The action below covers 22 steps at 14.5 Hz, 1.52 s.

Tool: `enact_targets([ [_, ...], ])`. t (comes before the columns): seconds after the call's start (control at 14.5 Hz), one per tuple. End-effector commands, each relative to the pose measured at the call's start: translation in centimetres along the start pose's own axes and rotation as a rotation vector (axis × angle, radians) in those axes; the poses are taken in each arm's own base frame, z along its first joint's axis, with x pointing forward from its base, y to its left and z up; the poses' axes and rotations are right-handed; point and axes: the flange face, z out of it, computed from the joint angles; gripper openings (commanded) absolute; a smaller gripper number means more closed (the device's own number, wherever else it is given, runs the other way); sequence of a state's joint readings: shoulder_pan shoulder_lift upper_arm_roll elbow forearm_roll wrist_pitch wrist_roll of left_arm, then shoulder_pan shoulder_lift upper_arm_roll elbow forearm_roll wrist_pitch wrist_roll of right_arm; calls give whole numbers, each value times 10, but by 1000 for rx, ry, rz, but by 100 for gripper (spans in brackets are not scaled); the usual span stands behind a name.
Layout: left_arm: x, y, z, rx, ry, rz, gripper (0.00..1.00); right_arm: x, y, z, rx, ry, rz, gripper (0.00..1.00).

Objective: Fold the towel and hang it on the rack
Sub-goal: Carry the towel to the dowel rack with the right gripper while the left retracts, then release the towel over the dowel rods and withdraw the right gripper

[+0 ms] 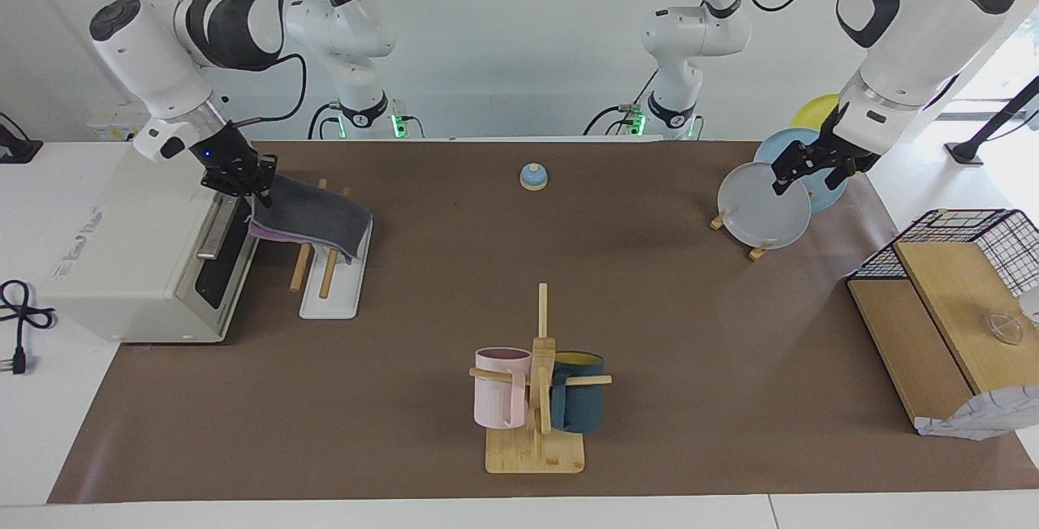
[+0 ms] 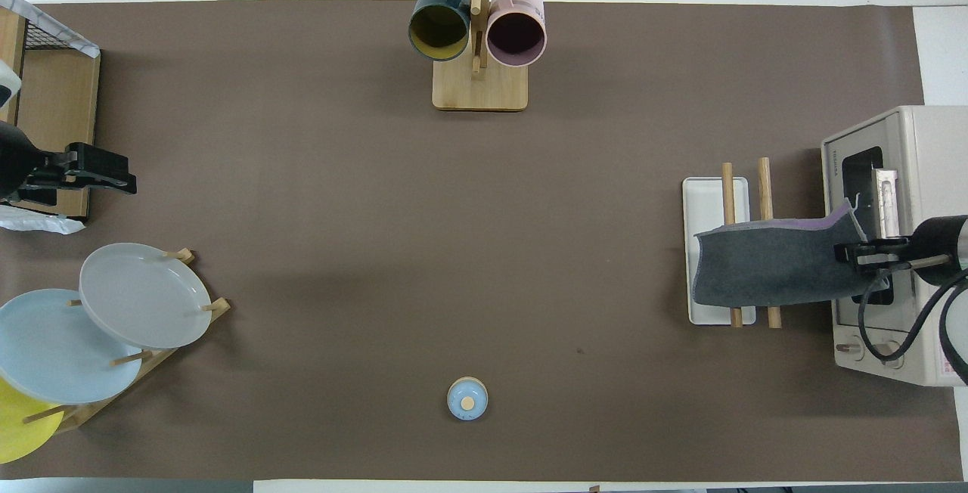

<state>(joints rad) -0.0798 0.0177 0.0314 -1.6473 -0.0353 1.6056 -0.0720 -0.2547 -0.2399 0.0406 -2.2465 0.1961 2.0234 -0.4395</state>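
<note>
The towel [image 1: 312, 217], dark grey face up with a purple edge showing, lies draped across the two wooden rods of the rack [image 1: 334, 295]. One end hangs down over the white base; the other end is lifted toward the toaster oven. My right gripper [image 1: 253, 191] is shut on that lifted end, just over the oven's door. From overhead the towel [image 2: 771, 275] spans both rods of the rack [image 2: 707, 202], with the right gripper [image 2: 845, 252] at its oven-side edge. My left gripper [image 1: 808, 176] hangs open and empty beside the shelf; overhead, the left gripper [image 2: 125, 175] shows at the table's edge.
A toaster oven [image 1: 138, 245] stands right beside the rack at the right arm's end. A mug tree [image 1: 536, 383] with a pink and a dark-blue mug stands mid-table, farthest from the robots. A blue bell [image 1: 532, 177], a plate stand [image 1: 763, 208] and a wire-and-wood shelf [image 1: 958, 286] also stand here.
</note>
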Motion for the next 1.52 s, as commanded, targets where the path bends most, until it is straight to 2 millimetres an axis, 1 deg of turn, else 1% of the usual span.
enact_targets([
  [0.0, -3, -2, -9, 20, -7, 72, 100, -3, 1, -2, -52, -15, -43, 100],
  [0.07, -5, -3, 0, 20, -12, 70, 100, -1, 1, -5, -71, -21, -57, 100],
  [0.14, -6, -4, 0, 19, 2, 69, 100, 3, 0, -12, -79, -24, -64, 100],
  [0.28, -7, -3, 2, 19, 3, 72, 100, 15, 1, -35, -114, -66, -88, 100],
  [0.41, -7, 0, 1, 19, 8, 76, 100, 33, -3, -64, -123, -117, -93, 100],
  [0.55, -5, 5, 0, 36, 16, 88, 100, 59, -39, -87, -123, -172, -53, 100],
  [0.62, -6, 17, 1, 51, 18, 113, 100, 67, -56, -99, -145, -194, -8, 100],
  [0.76, -8, 22, 1, 69, 17, 126, 100, 80, -87, -117, -154, -236, 30, 100],
  [0.83, -7, 21, 1, 70, 19, 125, 100, 82, -96, -124, -154, -256, 40, 100],
  [0.9, -8, 22, 1, 69, 17, 126, 100, 84, -111, -124, -160, -263, 48, 100],
  [0.97, -8, 21, 1, 69, 17, 125, 100, 87, -125, -118, -169, -268, 77, 100],
  [1.17, -8, 22, 1, 69, 18, 123, 100, 85, -124, -117, -165, -284, 96, 100],
  [1.24, -8, 23, -1, 68, 25, 117, 100, 85, -117, -118, -154, -277, 111, 100],
  [1.31, -8, 23, -2, 68, 27, 117, 100, 85, -115, -118, -164, -279, 115, 100],
  [1.45, -9, 23, -1, 68, 24, 119, 100, 82, -117, -123, -172, -278, 114, 100],
])
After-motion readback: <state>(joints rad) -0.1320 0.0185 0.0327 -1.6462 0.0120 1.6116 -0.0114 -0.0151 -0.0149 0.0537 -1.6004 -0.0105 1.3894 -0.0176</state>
